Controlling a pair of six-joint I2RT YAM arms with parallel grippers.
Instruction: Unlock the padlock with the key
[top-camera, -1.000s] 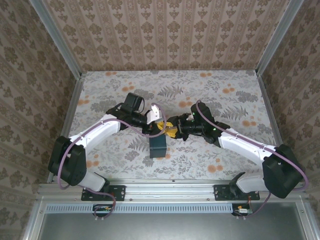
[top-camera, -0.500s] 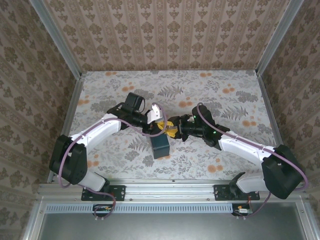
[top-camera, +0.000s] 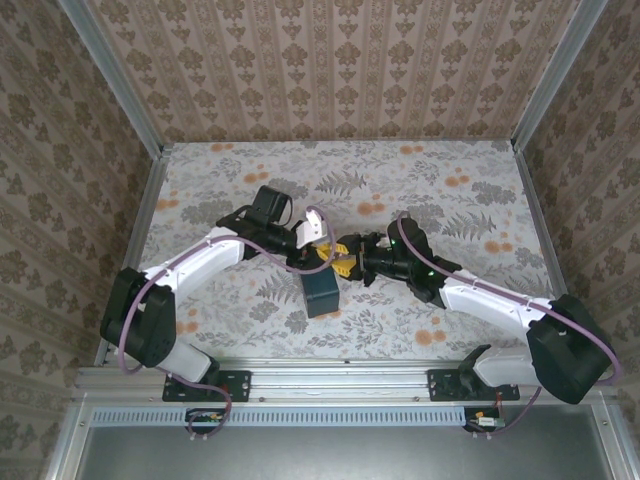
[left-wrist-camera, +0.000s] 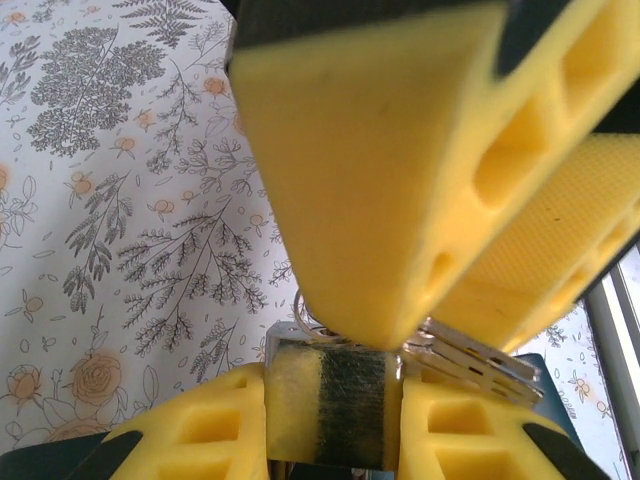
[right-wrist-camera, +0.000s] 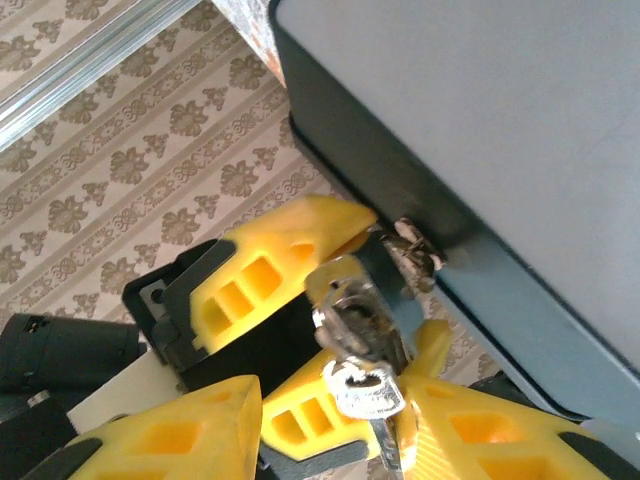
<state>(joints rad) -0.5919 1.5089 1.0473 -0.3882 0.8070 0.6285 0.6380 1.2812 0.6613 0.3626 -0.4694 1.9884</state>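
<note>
Padlock (left-wrist-camera: 330, 405) clamped in left end effector (top-camera: 320, 256): the two yellow left fingers (left-wrist-camera: 200, 432) press on opposite sides of its brass body. Thin shackle (left-wrist-camera: 300, 306) loops out on the far side.

Right end effector (top-camera: 346, 264) meets it nose to nose. Right fingers (left-wrist-camera: 380, 170) stand part spread on either side of the key (right-wrist-camera: 366, 392); whether they actually pinch the key cannot be told. Key head is silvery and lies right against the padlock's end. Whether its blade is seated in the lock cannot be told either.

Padlock is up off the tabletop (top-camera: 450, 190), just past the far edge of the dark tin box (top-camera: 322, 292) and close to the tin's small metal clasp (right-wrist-camera: 415, 246). Tin sits near the middle of the floral tabletop, between the two arms, which reach inward from their bases at the near edge.
</note>
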